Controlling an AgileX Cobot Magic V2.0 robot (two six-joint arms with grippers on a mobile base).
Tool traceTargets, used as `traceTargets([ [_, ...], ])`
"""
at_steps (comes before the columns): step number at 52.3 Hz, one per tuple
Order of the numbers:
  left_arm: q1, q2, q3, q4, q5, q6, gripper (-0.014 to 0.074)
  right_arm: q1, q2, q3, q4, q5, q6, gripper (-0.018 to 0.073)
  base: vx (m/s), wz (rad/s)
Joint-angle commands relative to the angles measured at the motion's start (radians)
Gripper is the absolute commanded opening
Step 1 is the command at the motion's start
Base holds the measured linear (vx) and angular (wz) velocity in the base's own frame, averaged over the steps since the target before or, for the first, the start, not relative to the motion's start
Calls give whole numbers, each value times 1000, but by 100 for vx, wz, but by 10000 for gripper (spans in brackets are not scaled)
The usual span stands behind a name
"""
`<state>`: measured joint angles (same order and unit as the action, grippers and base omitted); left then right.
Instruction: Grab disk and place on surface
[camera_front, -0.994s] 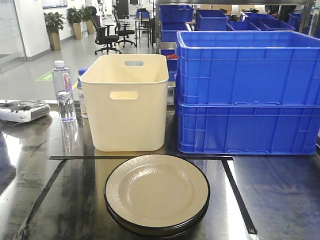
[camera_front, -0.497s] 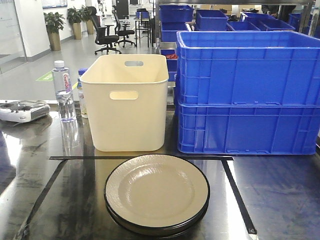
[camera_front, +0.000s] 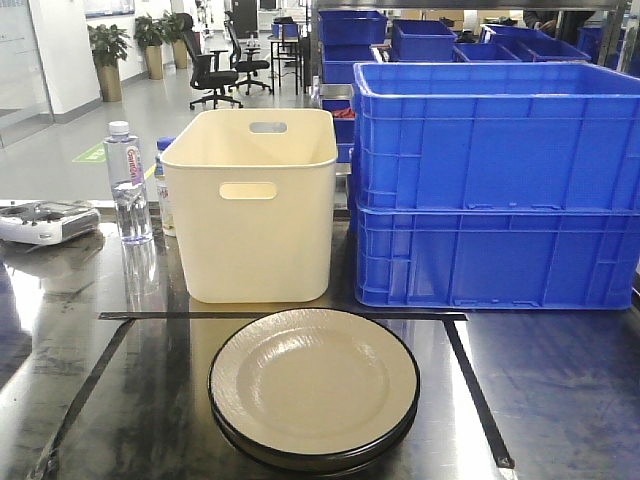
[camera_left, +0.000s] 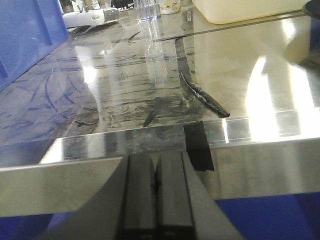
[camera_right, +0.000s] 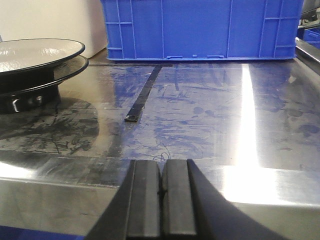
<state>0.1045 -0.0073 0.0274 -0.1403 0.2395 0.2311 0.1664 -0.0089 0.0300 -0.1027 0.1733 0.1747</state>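
Observation:
The disk (camera_front: 313, 385) is a cream plate with a black rim, topmost of a small stack inside the taped rectangle on the surface (camera_front: 130, 400), a dark glossy metal tabletop. The stack also shows at the left of the right wrist view (camera_right: 35, 52). My left gripper (camera_left: 156, 165) hangs shut and empty just off the table's near edge, beside a black tape end (camera_left: 197, 145). Shut and empty as well, my right gripper (camera_right: 161, 170) sits at the near edge, well right of the stack. Neither gripper appears in the front view.
A cream bin (camera_front: 255, 215) stands behind the plates, with stacked blue crates (camera_front: 495, 190) to its right. A water bottle (camera_front: 127, 185) and a white device (camera_front: 40, 220) sit at the back left. Black tape lines (camera_front: 480, 390) frame the stack.

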Motion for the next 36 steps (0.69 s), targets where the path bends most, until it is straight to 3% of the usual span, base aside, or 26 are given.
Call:
traceTargets([
  [1,-6,-18,13,0,-80,-9,-2,-3,-9,19,-17,-75,-1,-9,0,0],
  [36,-6,-18,13,0,-79,-9,-2,-3,-9,19,-17,-73,-1,-9,0,0],
])
